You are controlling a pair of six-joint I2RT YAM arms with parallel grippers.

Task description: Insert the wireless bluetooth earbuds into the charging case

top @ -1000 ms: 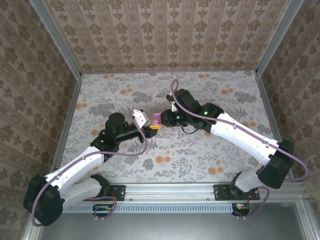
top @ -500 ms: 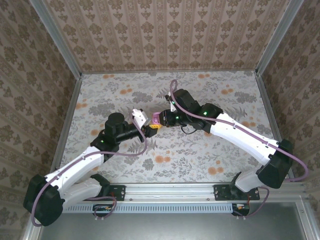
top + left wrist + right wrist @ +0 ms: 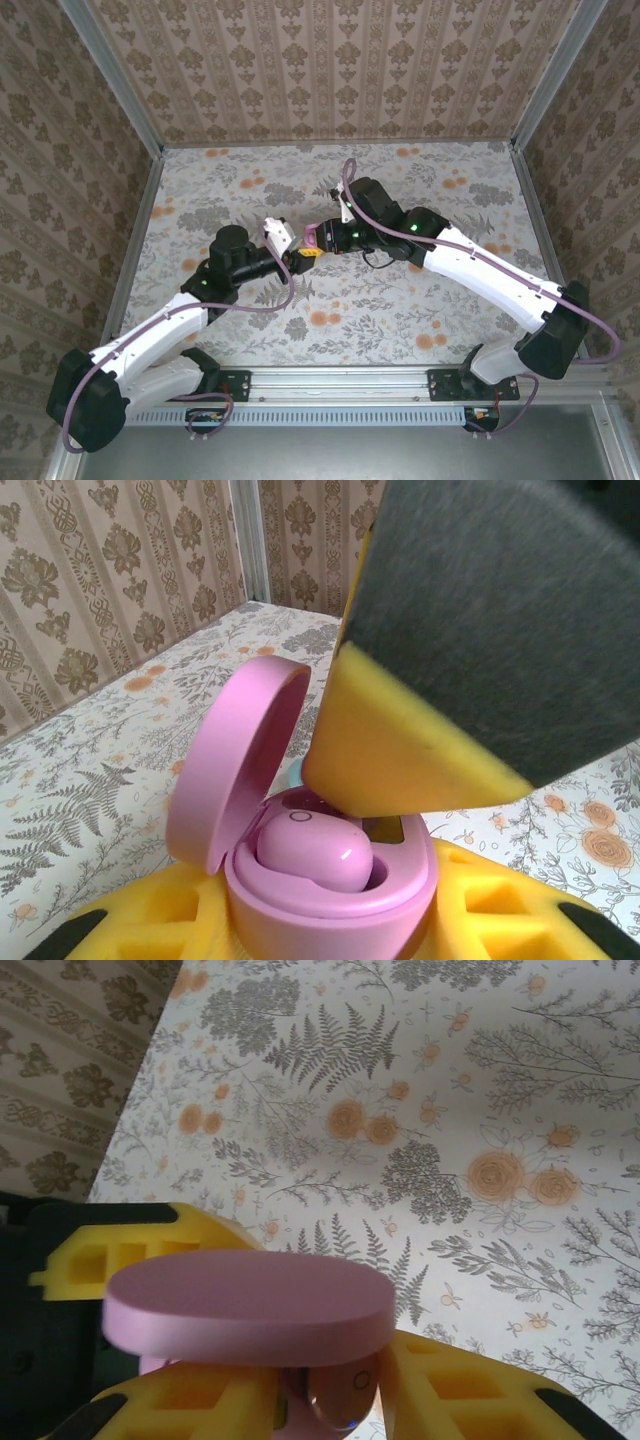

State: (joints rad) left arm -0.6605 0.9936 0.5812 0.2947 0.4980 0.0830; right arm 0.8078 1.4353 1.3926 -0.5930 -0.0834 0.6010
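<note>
Earbud [image 3: 315, 852] in case [image 3: 250, 770], beneath right tool [image 3: 318, 240]

A robot test cell dressed to look homely: damask wallpaper panels [image 3: 330, 70] stand at 9, 12 and 3 o'clock, framed by bare aluminium posts [image 3: 110, 75]. A floral cloth [image 3: 400, 320] covers the table. The left arm [image 3: 160, 325] and right arm [image 3: 490, 270] are bolted to an aluminium rail [image 3: 340, 380] at 6 o'clock.
</note>
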